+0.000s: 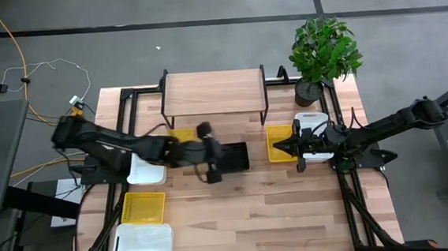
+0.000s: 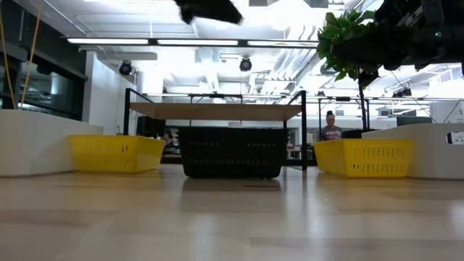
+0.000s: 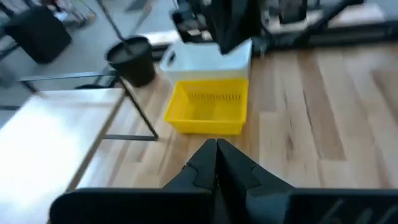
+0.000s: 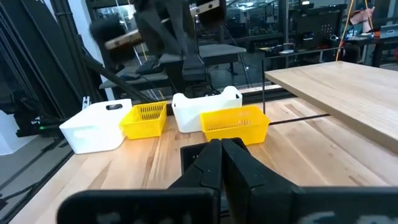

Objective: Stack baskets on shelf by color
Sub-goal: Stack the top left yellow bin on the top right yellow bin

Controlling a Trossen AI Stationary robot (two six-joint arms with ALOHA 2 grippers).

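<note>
High view shows your shelf bare at the counter's back, baskets scattered unsorted below: a black basket beside your left gripper, a yellow basket under your right gripper; both grippers pressed together, holding nothing.

left arm: showing as dark, near-black segments joined by rounded, bulky joints
right arm: wearing the same dark finish, slimmer along its length, with small pale patches near the wrist
left gripper: showing two black, tapering, matte fingers
right gripper: showing matching black wedge-shaped fingers
</note>
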